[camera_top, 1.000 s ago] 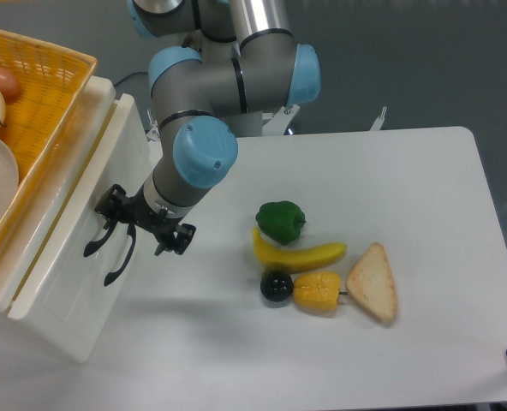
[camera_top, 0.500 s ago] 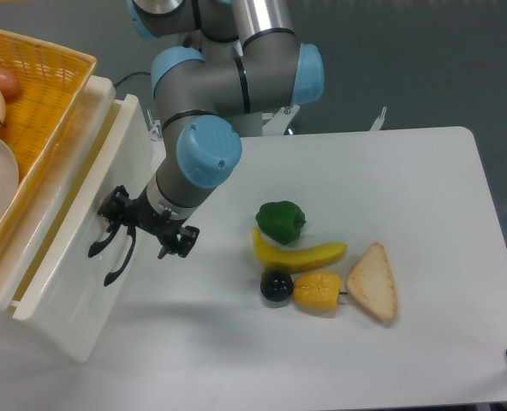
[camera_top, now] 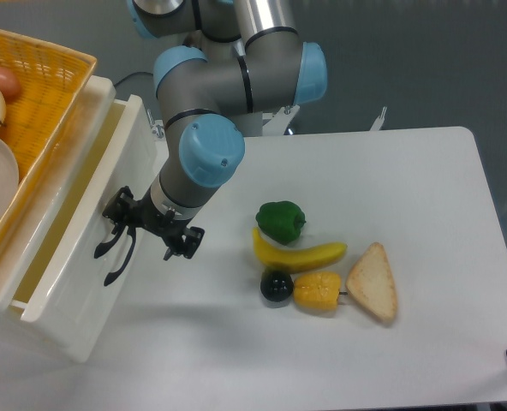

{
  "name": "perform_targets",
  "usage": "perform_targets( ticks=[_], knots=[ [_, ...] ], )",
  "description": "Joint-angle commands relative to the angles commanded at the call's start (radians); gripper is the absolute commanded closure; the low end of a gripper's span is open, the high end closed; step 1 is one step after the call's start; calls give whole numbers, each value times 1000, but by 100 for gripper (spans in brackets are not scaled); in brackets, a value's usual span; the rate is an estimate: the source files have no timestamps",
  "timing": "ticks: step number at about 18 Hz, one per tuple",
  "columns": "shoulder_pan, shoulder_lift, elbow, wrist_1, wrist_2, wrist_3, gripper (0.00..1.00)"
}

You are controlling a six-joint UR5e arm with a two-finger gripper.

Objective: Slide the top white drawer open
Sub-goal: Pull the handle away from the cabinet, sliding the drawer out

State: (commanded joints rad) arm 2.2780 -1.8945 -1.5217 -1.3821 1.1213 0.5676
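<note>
top drawer partly out, gripper at its handle

the top white drawer is glossy, box-shaped, with a curved black handle. it stands at the table's left edge, partly out of the cabinet, its long front running diagonally, facing right. the gripper is open at the handle.

Bright, even overhead light, soft shadows under the objects, sharp focus throughout.
</note>
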Motion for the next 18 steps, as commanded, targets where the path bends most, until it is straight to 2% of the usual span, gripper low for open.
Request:
perform_targets(
  ticks=[18],
  knots=[
    [32,-12,23,0,3,69,0]
  ],
)
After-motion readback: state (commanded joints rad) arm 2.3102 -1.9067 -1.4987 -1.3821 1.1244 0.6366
